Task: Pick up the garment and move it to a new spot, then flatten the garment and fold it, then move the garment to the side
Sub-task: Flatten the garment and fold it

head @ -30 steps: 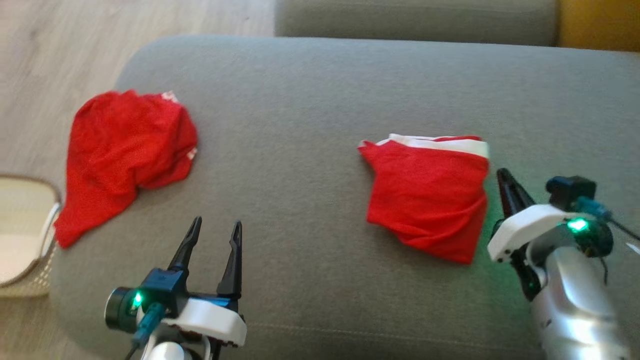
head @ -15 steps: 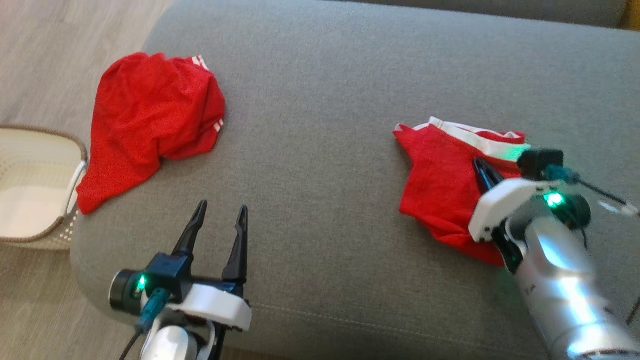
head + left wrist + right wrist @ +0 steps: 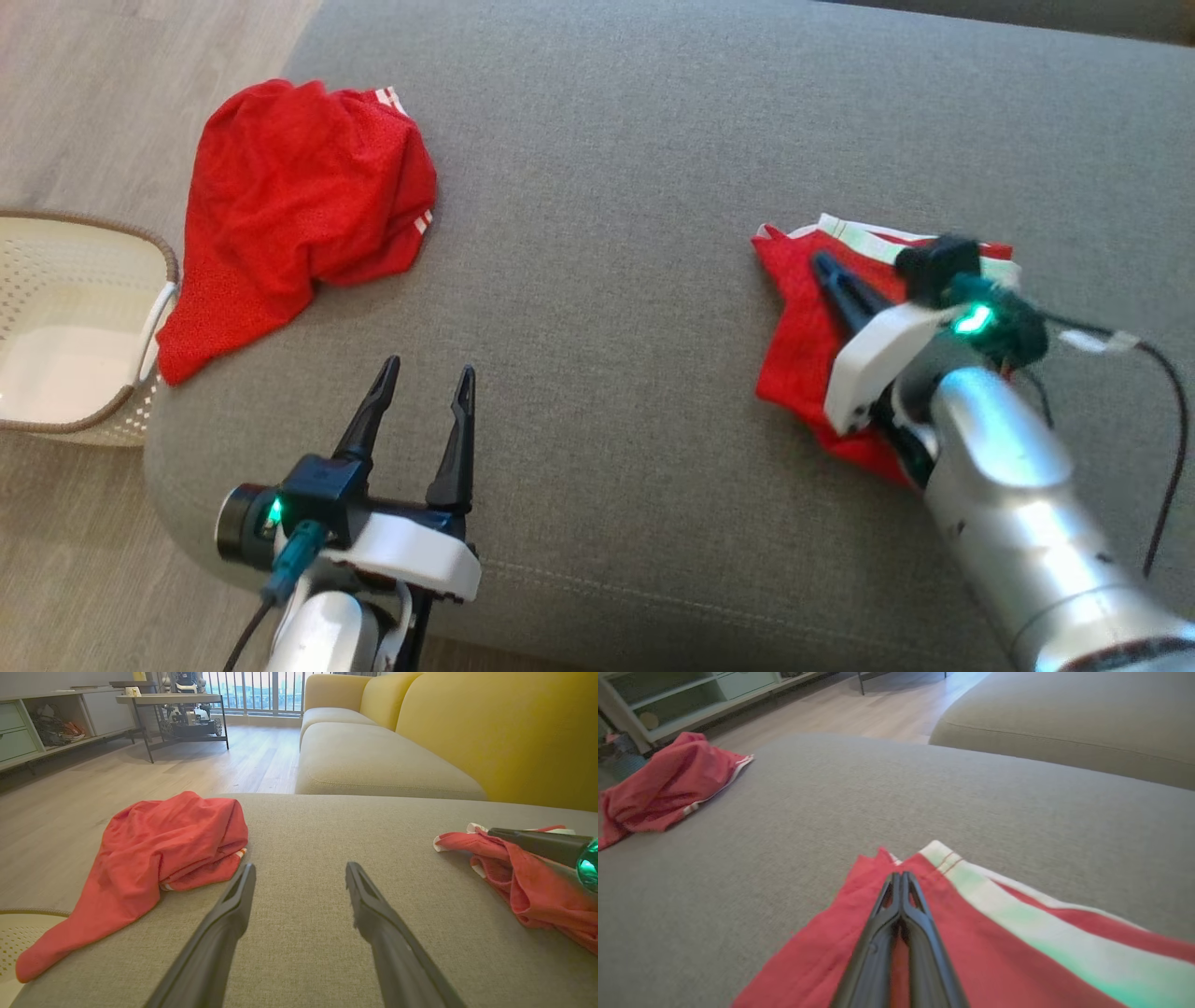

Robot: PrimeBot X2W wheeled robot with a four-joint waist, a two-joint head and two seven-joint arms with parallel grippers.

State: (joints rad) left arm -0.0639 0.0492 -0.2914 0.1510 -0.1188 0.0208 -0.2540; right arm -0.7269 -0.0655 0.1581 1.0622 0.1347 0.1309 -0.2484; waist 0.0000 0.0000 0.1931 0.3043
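A folded red garment (image 3: 794,345) with a white band (image 3: 1004,886) lies on the right of the grey sofa cushion (image 3: 607,187). My right gripper (image 3: 822,264) is shut and rests over the garment's top, its tips (image 3: 901,875) pointing at the far left corner with nothing visibly clamped between them. In the left wrist view the garment (image 3: 528,886) looks rumpled under that dark finger (image 3: 537,842). My left gripper (image 3: 428,369) hovers open and empty near the cushion's front edge. A second, crumpled red garment (image 3: 289,205) lies at the cushion's far left corner.
A cream basket (image 3: 168,271) stands on the wooden floor beside the cushion's left end. A yellow sofa back (image 3: 467,732) and another cushion lie beyond. The stretch of cushion between the two garments is bare.
The head camera has shifted. My right gripper, still shut, has swung left from beside the folded garment's right edge to over its top. The left gripper stays open.
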